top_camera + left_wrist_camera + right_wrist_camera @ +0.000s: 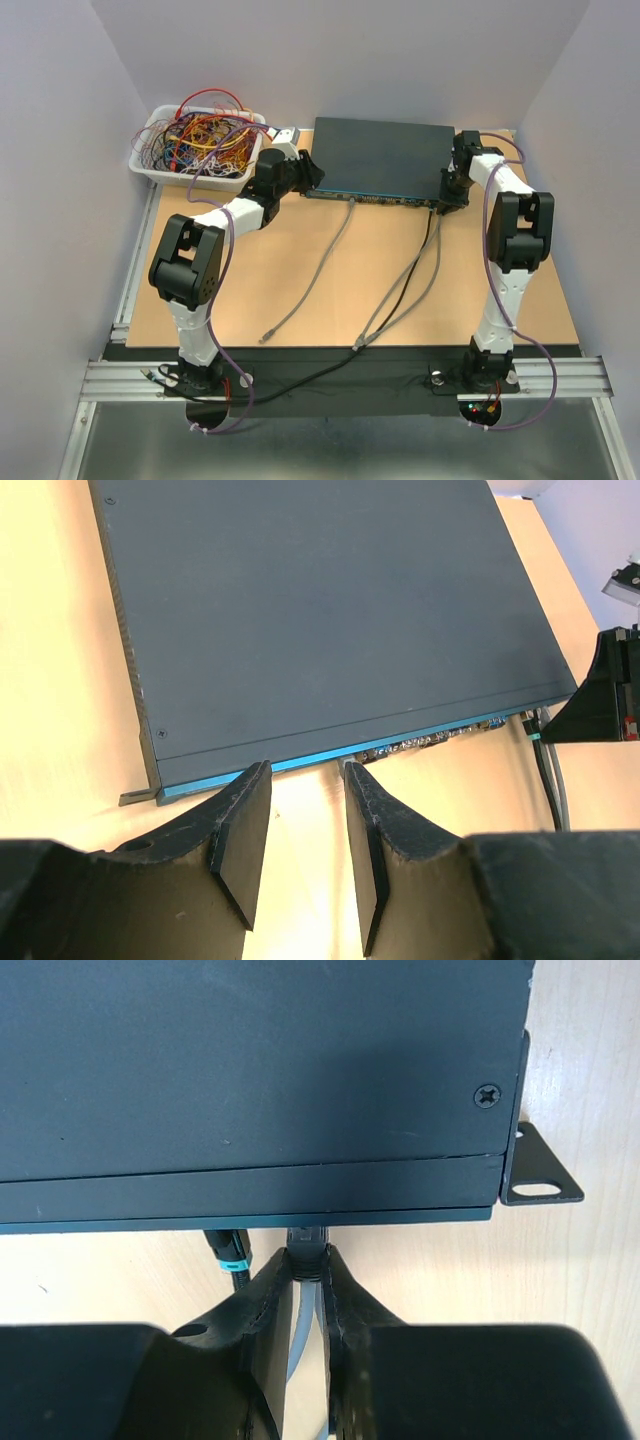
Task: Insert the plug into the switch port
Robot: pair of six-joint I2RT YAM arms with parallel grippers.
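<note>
Nearest, on the wooden table (300, 290), a loose grey cable (310, 275) is laid from close to the near edge up to the front of the switch (385, 155). To its right, more cables are run to the switch's right front corner.

Further in, the left gripper (303, 780) is held at the switch's left front corner. Its fingers (240, 830) are parted about halfway. Nothing is gripped, and only tabletop and the grey cable are seen between them. The teal front edge lies just beyond the fingertips.

At the right front corner, the right gripper (308, 1260) is closed narrowly on the plug (307, 1240), whose pale cable is led back between the fingers. The plug is pressed up against the switch's front edge, under the lip of the lid. Whether it is seated in a port cannot be told. Just to its left, a black cable (228, 1250) with a teal band is already joined to the front. A mounting bracket (540, 1175) is seen at the switch's right end.

The switch itself is laid flat at the far middle of the table. Beyond its left end, a white tray (150, 168) heaped with coloured wires (205, 135) is set.
</note>
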